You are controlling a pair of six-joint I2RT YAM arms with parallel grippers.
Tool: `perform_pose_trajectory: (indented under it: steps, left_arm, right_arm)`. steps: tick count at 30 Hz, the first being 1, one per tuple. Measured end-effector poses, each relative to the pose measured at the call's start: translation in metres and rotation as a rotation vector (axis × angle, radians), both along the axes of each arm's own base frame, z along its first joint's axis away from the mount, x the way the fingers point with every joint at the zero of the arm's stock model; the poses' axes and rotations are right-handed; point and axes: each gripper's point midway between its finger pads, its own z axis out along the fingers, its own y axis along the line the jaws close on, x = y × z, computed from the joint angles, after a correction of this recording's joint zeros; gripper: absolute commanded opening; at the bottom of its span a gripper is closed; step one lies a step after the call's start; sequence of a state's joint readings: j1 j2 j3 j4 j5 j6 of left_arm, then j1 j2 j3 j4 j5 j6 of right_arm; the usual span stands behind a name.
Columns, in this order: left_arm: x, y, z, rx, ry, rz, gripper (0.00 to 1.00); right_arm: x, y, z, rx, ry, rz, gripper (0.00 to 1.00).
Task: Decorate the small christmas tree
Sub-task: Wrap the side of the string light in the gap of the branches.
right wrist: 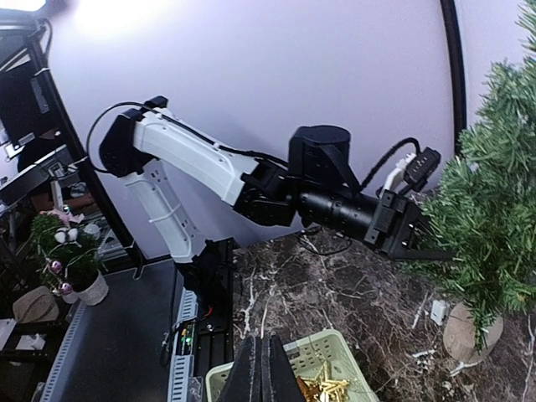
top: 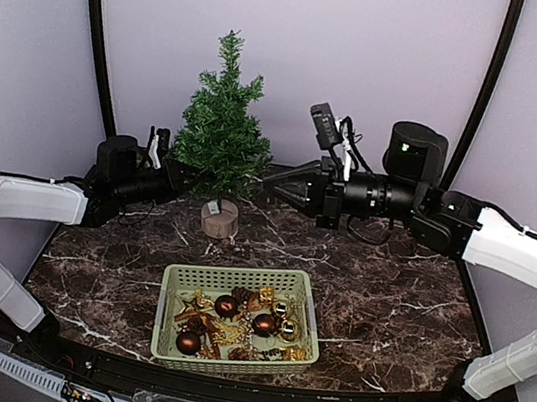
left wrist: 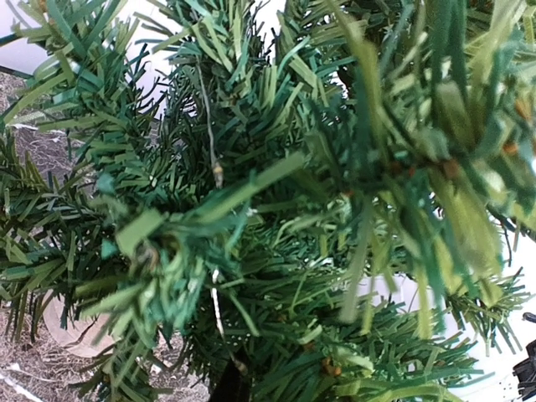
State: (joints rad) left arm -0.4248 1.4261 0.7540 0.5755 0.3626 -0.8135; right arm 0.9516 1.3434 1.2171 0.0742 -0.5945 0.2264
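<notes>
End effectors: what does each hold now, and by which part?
Right end effector: shut, empty. Left end effector: buried in the small christmas tree's lower branches; a grip cannot be told.

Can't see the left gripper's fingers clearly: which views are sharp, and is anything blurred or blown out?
Left wrist: needles of the small christmas tree fill the frame, nearest ones at right blurred. Right wrist: glare at top left, otherwise sharp. Top external: evenly lit, sharp.
</notes>
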Motion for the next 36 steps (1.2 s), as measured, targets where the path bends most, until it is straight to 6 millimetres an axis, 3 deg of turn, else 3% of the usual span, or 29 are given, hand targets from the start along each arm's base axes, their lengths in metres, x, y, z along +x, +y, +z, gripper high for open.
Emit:
perform_pose_trajectory:
  steps: [7, 11, 14, 17, 18, 22, 26, 30, 36]
  left_arm:
    - [-0.001, 0.001, -0.008, 0.033, 0.013, 0.0, 0.14]
    - [-0.002, 0.003, -0.01, 0.057, 0.013, 0.003, 0.15]
    - [-0.004, 0.005, -0.009, 0.069, 0.008, 0.003, 0.22]
    - [-0.004, 0.004, -0.009, 0.079, -0.003, -0.002, 0.35]
    - [-0.004, 0.004, -0.009, 0.085, -0.008, -0.006, 0.43]
    - [-0.007, 0.003, -0.006, 0.105, -0.025, -0.023, 0.65]
    - [-0.012, 0.003, 0.003, 0.119, -0.06, -0.043, 0.75]
    - [-0.018, 0.004, 0.01, 0.134, -0.08, -0.06, 0.76]
    - [-0.026, 0.004, 0.005, 0.15, -0.072, -0.08, 0.5]
  right_arm:
    - [0.052, 0.009, -0.052, -0.133, 0.101, -0.254, 0.0]
    - [0.085, -0.007, -0.078, -0.218, 0.138, -0.446, 0.0]
    - [0.112, -0.025, -0.081, -0.232, 0.144, -0.577, 0.0]
    - [0.132, -0.039, -0.074, -0.22, 0.136, -0.66, 0.0]
    - [0.138, -0.043, -0.069, -0.212, 0.131, -0.684, 0.0]
    - [0.149, -0.052, -0.04, -0.159, 0.093, -0.733, 0.0]
    - [0.148, -0.059, -0.008, -0.101, 0.049, -0.74, 0.0]
    - [0.138, -0.062, 0.015, -0.058, 0.017, -0.702, 0.0]
    - [0.112, -0.059, 0.036, -0.01, -0.009, -0.579, 0.0]
